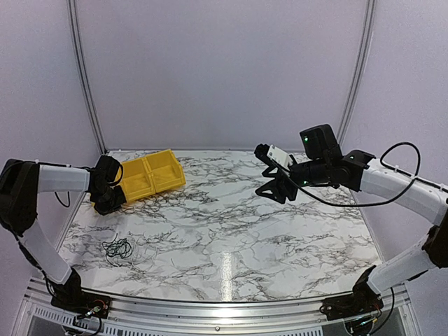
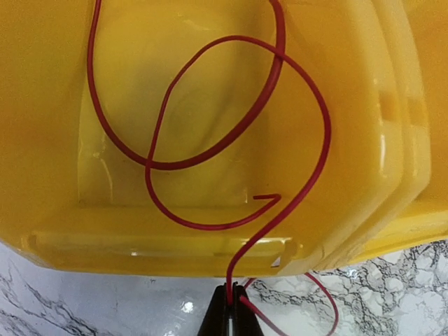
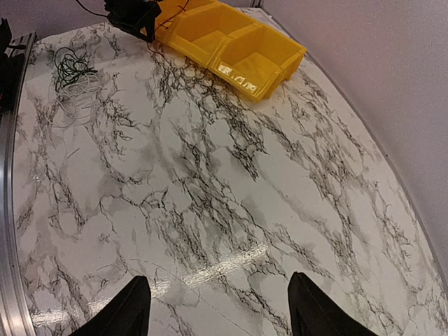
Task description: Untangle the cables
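Note:
A small tangle of thin cables (image 1: 117, 248), mostly black with a greenish and a pale strand, lies on the marble near the left front; the right wrist view shows the tangle (image 3: 73, 77) at far left. My left gripper (image 2: 231, 301) is shut on a thin red wire (image 2: 308, 105) that loops inside the yellow bin (image 2: 140, 245). In the top view the left gripper (image 1: 105, 199) sits at the bin's left end. My right gripper (image 3: 218, 290) hangs open over bare marble, nothing between its fingers. It hovers at the right rear (image 1: 271, 187), far from the tangle.
The three-compartment yellow bin (image 1: 150, 175) lies at the back left of the marble table (image 1: 231, 231); the right wrist view shows the bin (image 3: 231, 49) too. White walls close the back and sides. A metal rail (image 1: 210, 308) runs along the near edge.

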You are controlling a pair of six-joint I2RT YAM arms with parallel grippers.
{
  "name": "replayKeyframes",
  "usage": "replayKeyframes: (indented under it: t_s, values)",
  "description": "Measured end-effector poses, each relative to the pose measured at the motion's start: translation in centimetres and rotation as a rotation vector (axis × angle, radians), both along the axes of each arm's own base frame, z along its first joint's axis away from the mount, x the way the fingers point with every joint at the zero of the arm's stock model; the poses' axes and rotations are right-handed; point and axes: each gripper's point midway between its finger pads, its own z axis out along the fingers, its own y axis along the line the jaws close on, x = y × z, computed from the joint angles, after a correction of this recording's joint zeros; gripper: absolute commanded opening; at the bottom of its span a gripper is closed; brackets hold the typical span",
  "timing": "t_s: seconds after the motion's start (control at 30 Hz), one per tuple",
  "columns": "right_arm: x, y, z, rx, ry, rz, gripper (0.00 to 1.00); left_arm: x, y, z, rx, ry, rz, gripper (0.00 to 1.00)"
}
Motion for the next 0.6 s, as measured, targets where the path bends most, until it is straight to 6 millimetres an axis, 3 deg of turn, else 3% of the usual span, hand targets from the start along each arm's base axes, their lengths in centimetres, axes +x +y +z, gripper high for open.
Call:
replayKeyframes:
  t_s: [0.13,0.2,0.4,0.5,0.6]
  values:
    - [0.1,-0.1,0.0,-0.004,-0.003,-0.003,0.68,-0.2,0.1,2.1,-0.004,-0.037,-0.002,0.0]
    - [0.1,-0.1,-0.2,-0.006,-0.002,-0.004,0.68,0.0,0.3,4.3,-0.006,-0.075,-0.004,0.0]
    - [0.0,-0.1,-0.5,-0.011,0.005,-0.004,0.67,2.6,1.9,10.2,0.038,-0.179,-0.008,0.0]
    - [0.0,-0.1,-0.6,-0.013,0.007,-0.004,0.68,3.2,3.1,10.8,0.075,-0.171,-0.002,0.0]
    - [0.1,-0.1,-0.7,-0.014,0.008,-0.005,0.68,3.4,4.6,10.2,0.113,-0.13,0.006,0.0]
